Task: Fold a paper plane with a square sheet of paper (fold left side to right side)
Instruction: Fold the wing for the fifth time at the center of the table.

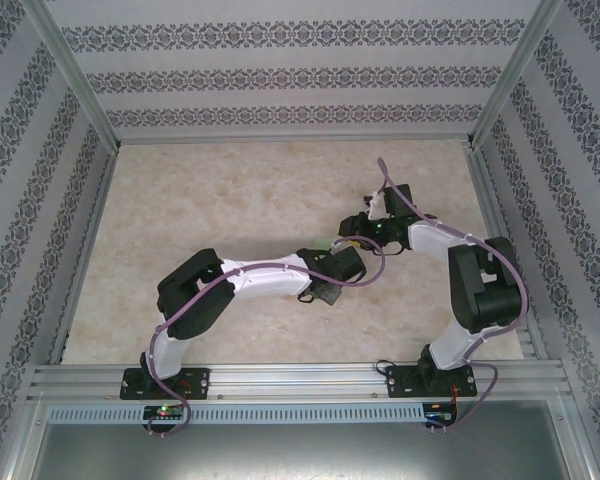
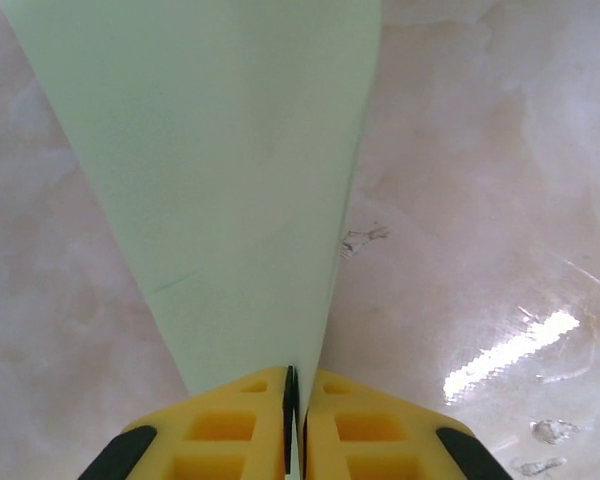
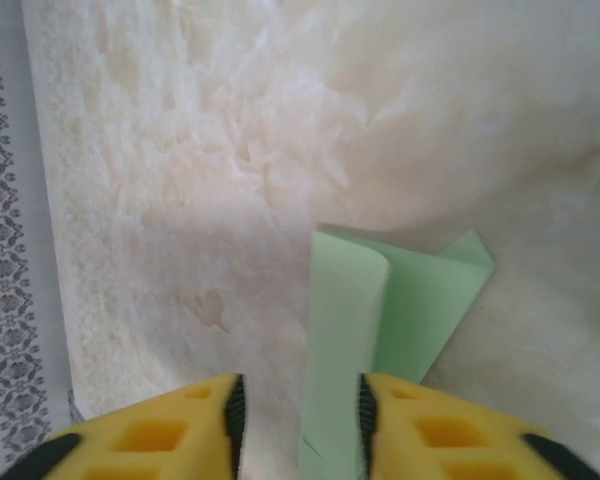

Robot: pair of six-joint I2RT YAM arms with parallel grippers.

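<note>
Paper (image 2: 230,150) clamped in left pincer (image 2: 295,390), right pincer (image 3: 300,410) parted

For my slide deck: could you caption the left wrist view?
Left tool shut on the tapering end of the light green paper, marbled tabletop beyond.

Left arm (image 1: 265,278), right arm (image 1: 445,345): white shells, black joints, purple cables (image 1: 170,330); yellow fingers (image 2: 225,430), black-tipped.

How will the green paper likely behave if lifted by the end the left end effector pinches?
Probably floppy: the green paper looks thin, pinched in the shut left end effector. Likely springy too: its fold bulges rather than lying flat.
</note>
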